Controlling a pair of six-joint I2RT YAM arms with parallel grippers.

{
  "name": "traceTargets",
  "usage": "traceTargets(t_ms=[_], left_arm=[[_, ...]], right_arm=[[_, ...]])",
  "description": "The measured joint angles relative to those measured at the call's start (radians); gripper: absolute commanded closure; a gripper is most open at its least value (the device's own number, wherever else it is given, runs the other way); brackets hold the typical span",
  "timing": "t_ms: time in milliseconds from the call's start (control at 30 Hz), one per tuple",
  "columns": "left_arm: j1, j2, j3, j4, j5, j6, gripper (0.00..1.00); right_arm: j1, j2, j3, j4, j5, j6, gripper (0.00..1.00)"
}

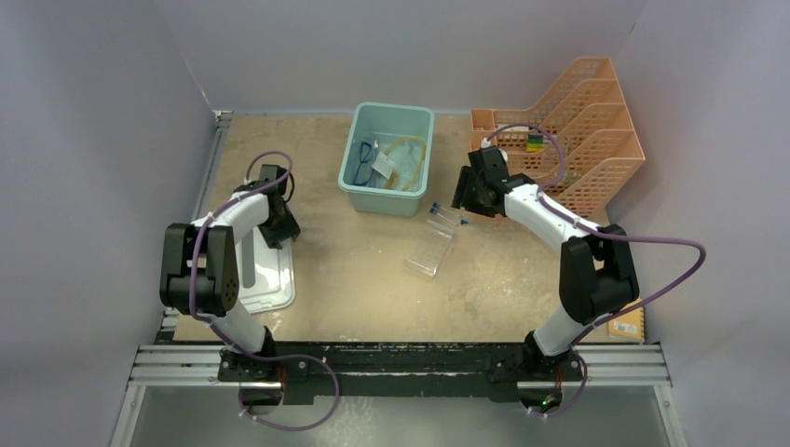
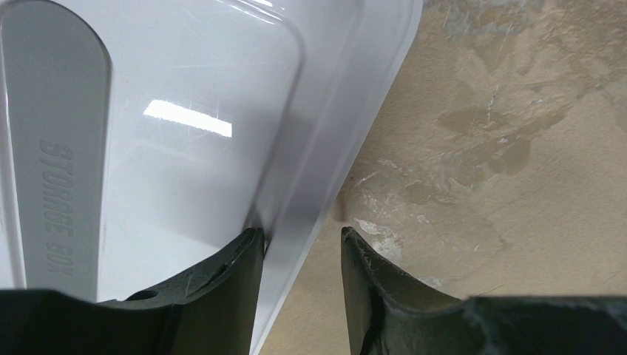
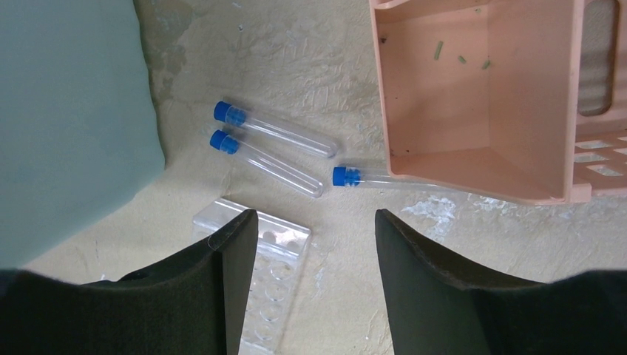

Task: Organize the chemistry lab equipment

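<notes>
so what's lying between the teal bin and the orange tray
Three blue-capped tubes lie flat on the table there, clearest in the right wrist view; one reaches the edge of the orange tray.

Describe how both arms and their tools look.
The left arm and right arm have white links with chunky black joints. A purple cable loops along each. The left tool and right tool each have two black, tapered, scuffed fingers.
</notes>
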Motion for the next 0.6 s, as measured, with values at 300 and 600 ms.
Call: traceTargets(t_ms=[300, 600], left_arm=[[0.0, -0.005, 0.004, -0.016, -0.003, 0.052, 0.99], [-0.002, -0.103, 0.003, -0.013, 0.056, 0.064, 1.0]], right_arm=[[0.0, -0.002, 0.0, 0.001, -0.052, 0.0, 0.39], [0.0, -0.092, 0.0, 0.037, -0.131, -0.01, 0.39]])
